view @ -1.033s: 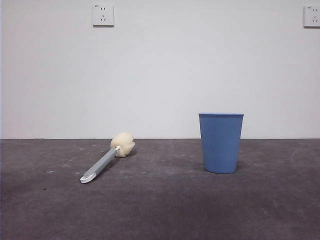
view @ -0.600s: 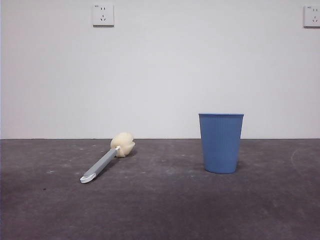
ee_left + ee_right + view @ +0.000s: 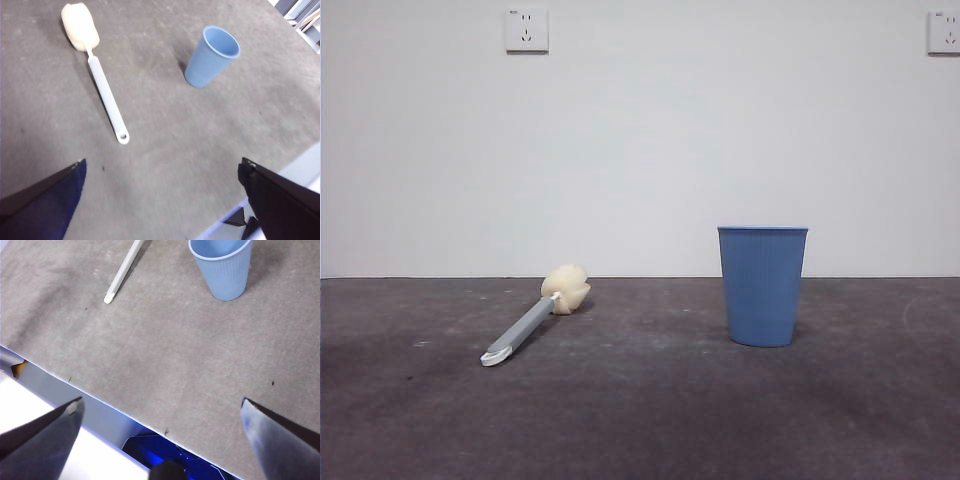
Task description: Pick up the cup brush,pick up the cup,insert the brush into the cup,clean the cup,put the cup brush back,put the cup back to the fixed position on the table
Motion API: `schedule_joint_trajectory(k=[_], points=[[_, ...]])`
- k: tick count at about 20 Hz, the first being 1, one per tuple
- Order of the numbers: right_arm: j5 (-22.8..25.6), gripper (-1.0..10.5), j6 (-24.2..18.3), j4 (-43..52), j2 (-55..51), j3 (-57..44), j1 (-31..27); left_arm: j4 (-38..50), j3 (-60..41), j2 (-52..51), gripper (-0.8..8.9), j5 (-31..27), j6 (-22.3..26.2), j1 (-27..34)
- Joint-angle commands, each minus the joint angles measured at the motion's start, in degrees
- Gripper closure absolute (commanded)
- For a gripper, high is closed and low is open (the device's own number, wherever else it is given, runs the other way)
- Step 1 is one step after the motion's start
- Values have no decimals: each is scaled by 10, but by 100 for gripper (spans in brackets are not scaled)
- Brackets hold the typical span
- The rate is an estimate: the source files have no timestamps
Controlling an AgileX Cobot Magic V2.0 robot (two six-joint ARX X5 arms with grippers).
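Blue cup (image 3: 762, 286) stands upright on the table (image 3: 650, 420), well apart from the brush (image 3: 533, 317) lying flat. We note both grippers, left gripper (image 3: 160, 200) and right gripper (image 3: 160, 435), spread wide, empty. Risks: slim handle skidding; light cup tipping.

No legible text, label, brand or number anywhere; tiny marks on wall sockets (image 3: 526, 30) unreadable.

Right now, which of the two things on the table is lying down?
The brush lies flat, its sponge head pointing toward the wall. The blue cup stands upright, apart from it.
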Motion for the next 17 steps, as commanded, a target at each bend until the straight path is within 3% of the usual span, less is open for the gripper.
schedule_joint_trajectory(k=[1,7,10,17], points=[[-1,318,4,5,2,1,1,49,3,55,248,-42,-37,-43],[-1,318,10,6,6,1,1,218,16,250,252,-196,-111,-176],[-1,318,12,6,7,1,1,222,69,369,252,-271,-112,-213],[-1,318,14,6,7,1,1,209,195,577,252,-332,-117,-238]])
